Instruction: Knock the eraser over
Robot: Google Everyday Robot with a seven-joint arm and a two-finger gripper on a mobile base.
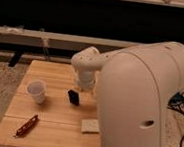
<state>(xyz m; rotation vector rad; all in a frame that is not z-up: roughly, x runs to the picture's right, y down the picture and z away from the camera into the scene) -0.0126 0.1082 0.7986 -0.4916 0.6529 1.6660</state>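
The eraser (73,97), a small black block, stands on the wooden table (48,128) near its middle, leaning a little. My gripper (82,85) hangs just above and slightly right of it, below the white wrist joint. The big white arm fills the right side of the view and hides the table's right part.
A white cup (36,91) stands left of the eraser. A slim red-brown stick-like object (25,125) lies at the front left. A flat beige square pad (89,125) lies in front of the eraser. A bench and a dark wall are behind the table.
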